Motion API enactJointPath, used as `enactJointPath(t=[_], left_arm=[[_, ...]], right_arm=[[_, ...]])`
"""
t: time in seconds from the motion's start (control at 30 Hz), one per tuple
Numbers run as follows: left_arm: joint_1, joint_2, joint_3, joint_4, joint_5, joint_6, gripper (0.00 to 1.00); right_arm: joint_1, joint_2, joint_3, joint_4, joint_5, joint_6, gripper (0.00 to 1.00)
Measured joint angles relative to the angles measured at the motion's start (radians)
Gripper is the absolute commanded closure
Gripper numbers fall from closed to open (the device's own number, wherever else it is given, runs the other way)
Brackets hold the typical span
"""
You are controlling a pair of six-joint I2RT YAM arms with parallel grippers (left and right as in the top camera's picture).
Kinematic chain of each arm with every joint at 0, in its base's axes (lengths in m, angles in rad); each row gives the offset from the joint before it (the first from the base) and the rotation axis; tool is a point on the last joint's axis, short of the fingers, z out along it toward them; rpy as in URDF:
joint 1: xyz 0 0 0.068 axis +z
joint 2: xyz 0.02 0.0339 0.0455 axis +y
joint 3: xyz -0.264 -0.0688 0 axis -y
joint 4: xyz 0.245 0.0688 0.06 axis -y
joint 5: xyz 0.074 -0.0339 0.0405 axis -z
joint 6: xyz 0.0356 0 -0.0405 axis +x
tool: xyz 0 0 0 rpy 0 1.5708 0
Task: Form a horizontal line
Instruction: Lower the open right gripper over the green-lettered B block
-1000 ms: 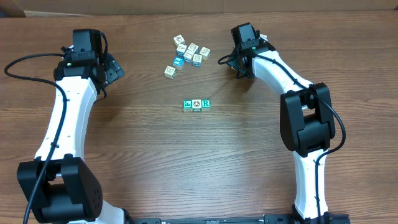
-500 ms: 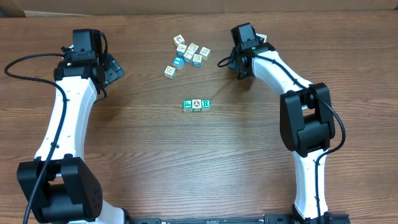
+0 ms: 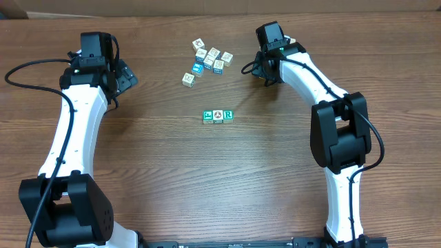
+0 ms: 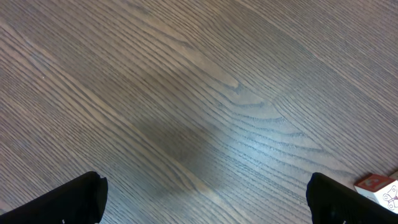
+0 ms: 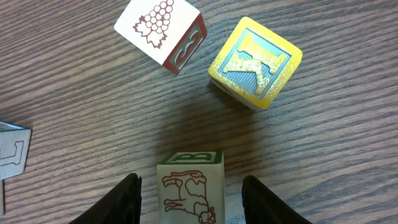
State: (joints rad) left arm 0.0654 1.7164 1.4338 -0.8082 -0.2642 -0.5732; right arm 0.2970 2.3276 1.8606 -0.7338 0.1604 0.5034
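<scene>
Three green-edged blocks [image 3: 218, 116] lie side by side in a short row at the table's middle. A cluster of several letter blocks [image 3: 209, 58] lies at the far middle, with one loose block [image 3: 188, 79] beside it. My right gripper [image 3: 257, 69] is open just right of the cluster. In the right wrist view its fingers [image 5: 191, 179] straddle a white block with a green B and a brown animal [image 5: 189, 193], with gaps on both sides. My left gripper [image 3: 127, 76] is open and empty over bare wood [image 4: 204, 186].
In the right wrist view a yellow-and-blue block [image 5: 255, 62] and a white block with red grapes [image 5: 165, 31] lie just beyond the B block, and a blue-edged block [image 5: 11, 157] lies at the left. A red-and-white block corner [image 4: 379, 188] shows in the left wrist view.
The right wrist has shifted very slightly toward the far edge. The left arm and the blocks have not moved.
</scene>
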Motion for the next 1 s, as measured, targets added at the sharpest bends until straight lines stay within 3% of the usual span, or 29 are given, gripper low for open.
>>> enactJointPath(t=[0.3,0.47,0.67,1.0], left_arm=[[0.000,0.000,0.000,0.000,0.000,0.000,0.01],[0.000,0.000,0.000,0.000,0.000,0.000,0.00],[0.000,0.000,0.000,0.000,0.000,0.000,0.00],[0.000,0.000,0.000,0.000,0.000,0.000,0.00]], right_arm=[[0.000,0.000,0.000,0.001,-0.002,-0.010,0.67],[0.000,0.000,0.000,0.000,-0.003,-0.023,0.67],[0.000,0.000,0.000,0.001,-0.004,-0.043,0.54],[0.000,0.000,0.000,0.001,-0.004,-0.107,0.59]])
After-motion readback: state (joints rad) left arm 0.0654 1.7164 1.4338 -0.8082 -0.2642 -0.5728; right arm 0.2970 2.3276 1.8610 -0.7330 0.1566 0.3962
